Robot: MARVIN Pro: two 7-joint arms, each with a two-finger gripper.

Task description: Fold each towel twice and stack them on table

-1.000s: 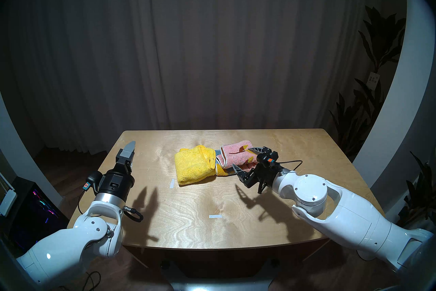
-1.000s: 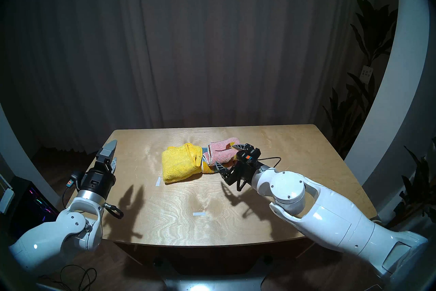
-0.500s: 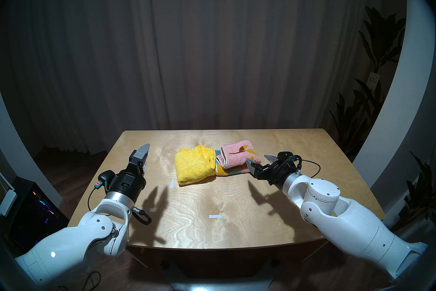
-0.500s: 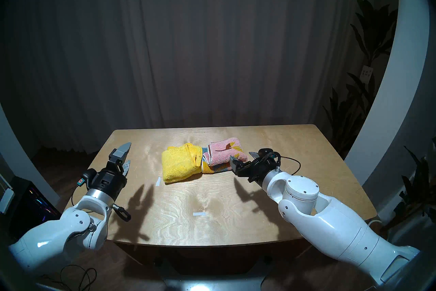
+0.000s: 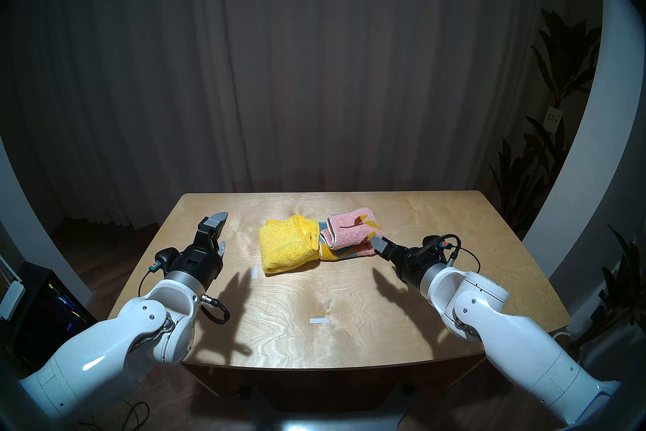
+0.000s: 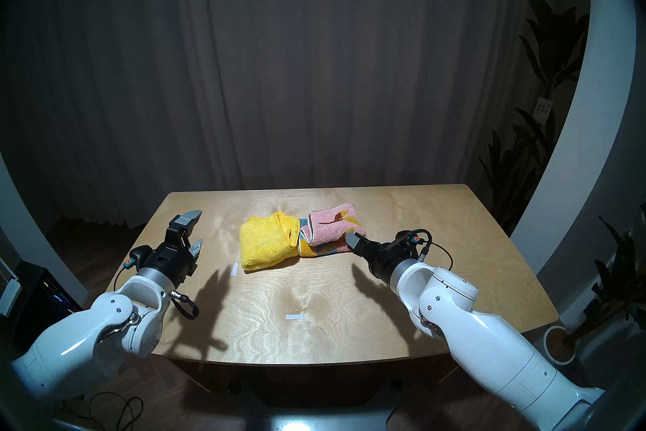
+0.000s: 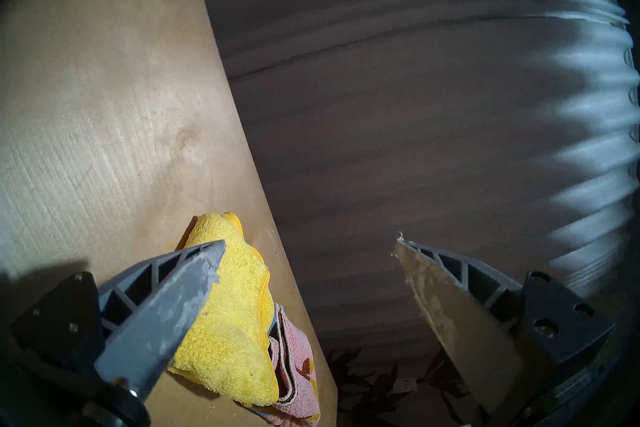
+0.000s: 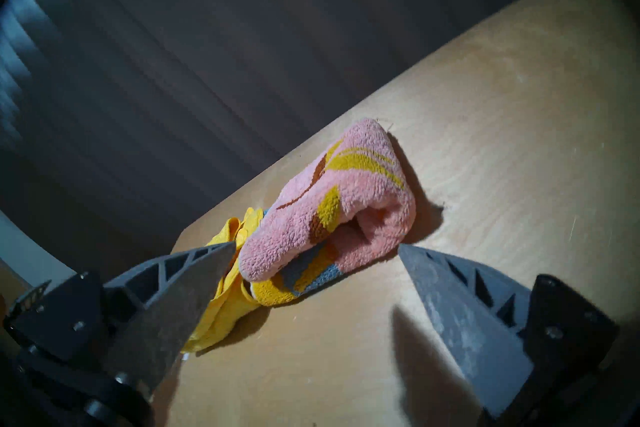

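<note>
I count two folded towels mid-frame on the light plywood table [image 5: 349,297]: a plain bright yellow terry towel [image 5: 285,245] touching a pink sunflower-patterned terry towel [image 5: 351,232] on its right. Bare wood surrounds them. My left gripper [image 5: 221,231], centre-left, and right gripper [image 8: 317,251], just beside the pink towel, are both spread and empty.
</note>
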